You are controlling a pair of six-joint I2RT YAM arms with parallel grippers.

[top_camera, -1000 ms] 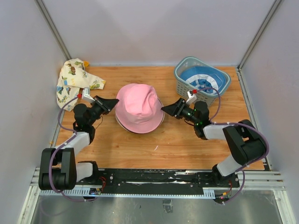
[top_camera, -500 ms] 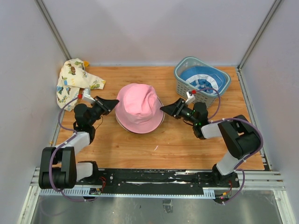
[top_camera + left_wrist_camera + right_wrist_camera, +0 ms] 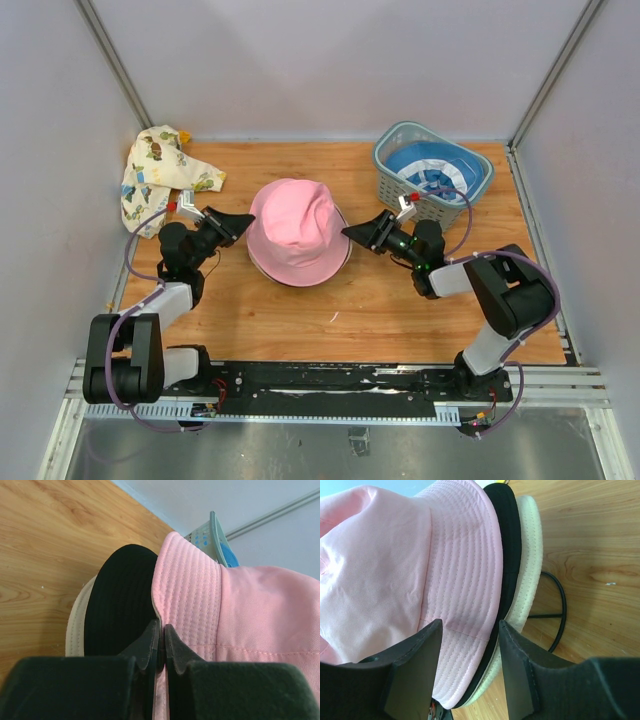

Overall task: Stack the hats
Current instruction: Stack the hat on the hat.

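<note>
My left gripper (image 3: 246, 219) meets the left brim of the pink hat (image 3: 297, 230), seemingly touching it. My right gripper (image 3: 352, 231) points at its right brim. Behind-right of that hat stands a basket (image 3: 386, 181) holding a blue hat (image 3: 428, 163); behind-left lies a patterned cloth (image 3: 156, 176).

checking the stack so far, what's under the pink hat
Under the pink hat lie a black hat and, lowest, a cream hat; only their brims show, their crowns are covered.
</note>
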